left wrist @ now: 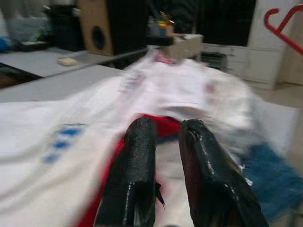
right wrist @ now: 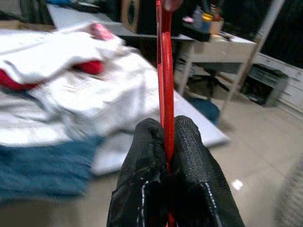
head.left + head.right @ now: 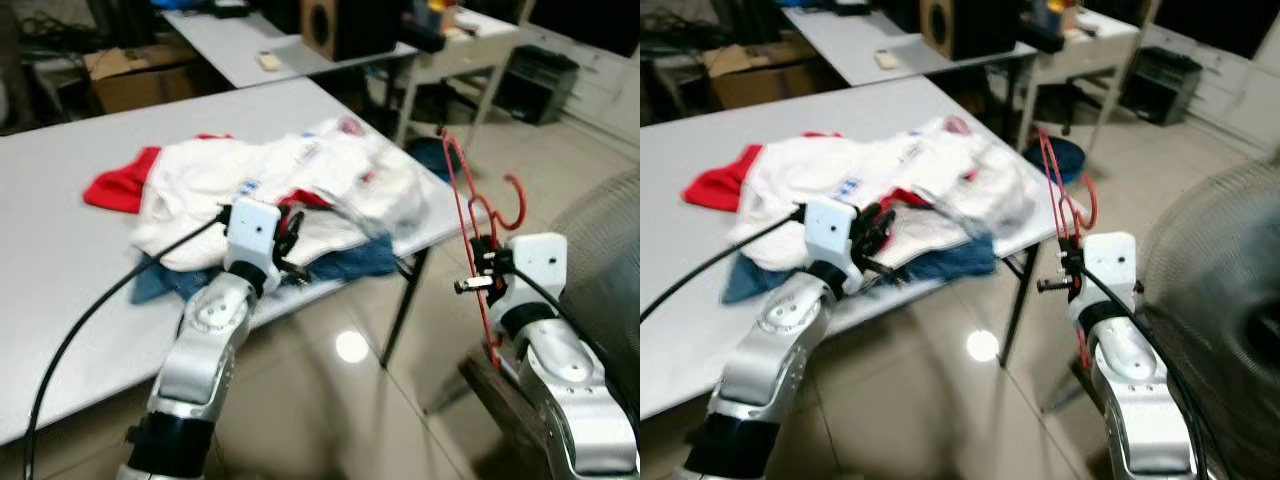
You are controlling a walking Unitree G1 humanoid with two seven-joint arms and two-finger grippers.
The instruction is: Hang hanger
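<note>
Grey rectangular table: bears a heap of white, red and blue clothes near its front corner.
Right gripper: fingers pressed together, pinching the thin red wire hanger, held upright beyond the table's corner, above the tiled floor.
Left gripper: fingers slightly parted, holding nothing, at the heap's near edge.

- On your left, the table carries a heap of clothes near its right end.
- Your left gripper sits at the heap's near edge.
- Your right gripper is off the table's right end, pinching the upright hanger.
- Behind, a second table bears a speaker.
</note>
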